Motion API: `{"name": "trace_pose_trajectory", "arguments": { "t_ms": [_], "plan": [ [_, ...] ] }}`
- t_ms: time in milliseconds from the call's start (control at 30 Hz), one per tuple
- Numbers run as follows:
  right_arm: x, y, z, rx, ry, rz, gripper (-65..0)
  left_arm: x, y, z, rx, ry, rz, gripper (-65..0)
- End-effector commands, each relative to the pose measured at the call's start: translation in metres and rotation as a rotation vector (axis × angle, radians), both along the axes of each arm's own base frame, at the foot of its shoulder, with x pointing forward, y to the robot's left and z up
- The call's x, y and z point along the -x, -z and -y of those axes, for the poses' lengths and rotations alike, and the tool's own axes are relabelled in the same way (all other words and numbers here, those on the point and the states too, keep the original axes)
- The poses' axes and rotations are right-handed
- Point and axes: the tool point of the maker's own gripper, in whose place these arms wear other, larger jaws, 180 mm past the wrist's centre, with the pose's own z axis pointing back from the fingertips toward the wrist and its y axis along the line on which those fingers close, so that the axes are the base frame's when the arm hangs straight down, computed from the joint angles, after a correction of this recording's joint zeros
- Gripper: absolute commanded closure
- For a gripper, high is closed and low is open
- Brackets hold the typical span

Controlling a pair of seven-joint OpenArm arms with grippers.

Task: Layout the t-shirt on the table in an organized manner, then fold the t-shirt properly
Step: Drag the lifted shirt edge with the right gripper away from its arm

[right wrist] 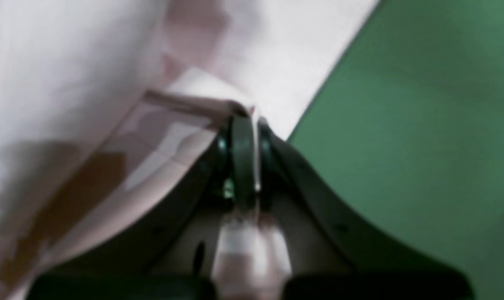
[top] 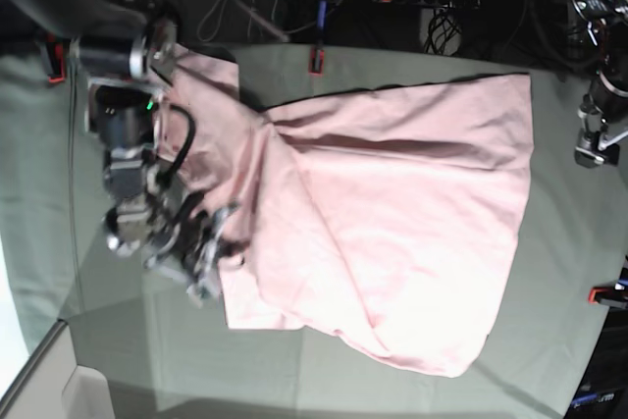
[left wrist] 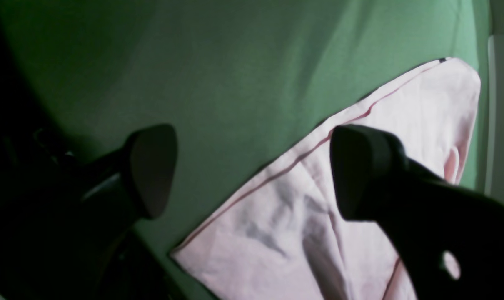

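The pale pink t-shirt (top: pixel 392 233) lies spread but rumpled across the middle of the green-covered tabletop (top: pixel 549 350), one straight edge running along the far side and its lower corner reaching toward the near edge. No lettering shows on the upturned side. The side of the shirt nearest the right arm is bunched into folds, and a sleeve-like flap trails up beside that arm.

The right gripper (right wrist: pixel 245 125) sits at that bunched edge, its jaws shut on a fold of the t-shirt; the right wrist view shows a hemmed strip of pink cloth pinched between them, with bare green cover just beside. The left gripper (left wrist: pixel 252 171) hangs over another part of the shirt's border, its jaws wide apart and holding nothing, a seamed edge of the shirt passing beneath them in the left wrist view. In the base view, only part of that arm shows, off the shirt's far side from the right arm.

The step in hand appears to be the laying-out, with folding not yet begun. The next move likely calls for drawing the pinched edge outward, away from the shirt's middle, to flatten the bunched side, and the cloth may drag or crease again if pulled unevenly.
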Motion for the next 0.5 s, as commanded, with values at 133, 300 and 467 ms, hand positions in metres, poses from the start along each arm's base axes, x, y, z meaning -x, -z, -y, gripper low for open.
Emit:
{"name": "trace_pose_trajectory", "arguments": {
  "t_ms": [133, 300, 467],
  "plan": [
    [-0.071, -0.085, 0.036, -0.039, 0.092, 0.215, 0.0, -0.005, -0.011, -0.006, -0.026, 0.006, 0.025, -55.6],
    [-0.109, -0.113, 0.06, -0.112, 0.23, 0.322, -2.9, -0.005, -0.011, -0.005, -0.026, 0.009, 0.023, -55.6],
    [-0.128, -0.119, 0.096, -0.073, 0.414, 0.423, -12.1, -0.003, -0.011, -0.006, -0.026, 0.006, 0.021, -55.6]
  ]
}}
